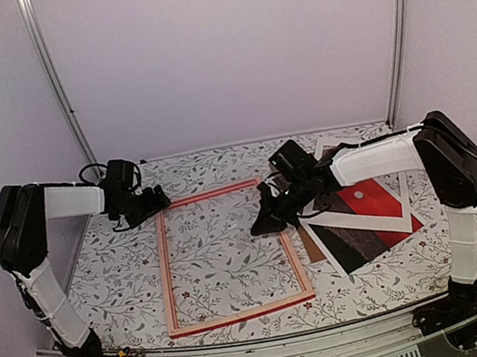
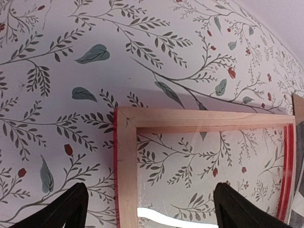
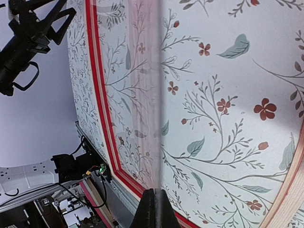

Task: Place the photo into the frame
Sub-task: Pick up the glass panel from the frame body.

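Top external: photo [image 1: 374, 203] lies outside the frame [image 1: 167, 274]; left pincer [image 1: 157, 197] spread wide, right pincer [image 1: 263, 226] closed.

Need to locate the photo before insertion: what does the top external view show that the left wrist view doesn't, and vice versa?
Only top external: the photo, with its red half, lying right of the frame, and the right gripper at the frame's right rail. Only left wrist: a close look at the frame's far-left corner joint, pale wood up, red outer edge. Both: the frame, the floral table cover and the open left gripper.
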You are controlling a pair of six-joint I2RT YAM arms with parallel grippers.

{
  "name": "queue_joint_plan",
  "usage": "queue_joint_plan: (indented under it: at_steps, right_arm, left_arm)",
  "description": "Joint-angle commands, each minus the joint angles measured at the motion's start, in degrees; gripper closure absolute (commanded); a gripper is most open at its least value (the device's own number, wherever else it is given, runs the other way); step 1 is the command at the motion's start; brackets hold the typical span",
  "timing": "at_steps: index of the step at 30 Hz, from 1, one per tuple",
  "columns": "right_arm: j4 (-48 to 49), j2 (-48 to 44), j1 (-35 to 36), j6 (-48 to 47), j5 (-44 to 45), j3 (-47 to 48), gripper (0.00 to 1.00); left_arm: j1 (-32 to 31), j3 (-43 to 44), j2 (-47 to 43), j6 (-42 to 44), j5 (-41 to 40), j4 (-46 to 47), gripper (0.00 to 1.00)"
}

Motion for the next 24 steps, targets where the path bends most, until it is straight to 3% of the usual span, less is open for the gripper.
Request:
queue_joint_plan:
  at_steps: [1,24]
  right_arm:
    - [3.8,-3.4,-0.4,3.7,-3.7,0.4,1.0]
    - [9.0,-6.1,-0.4,12.1,-7.0,-1.5,1.0]
  left_arm:
    - [-0.7,-0.5,-3.6,1.1,-2.5,-1.6,0.06]
    - [-1.1,-2.6,-6.7,1.2,-3.7,-2.2,0.05]
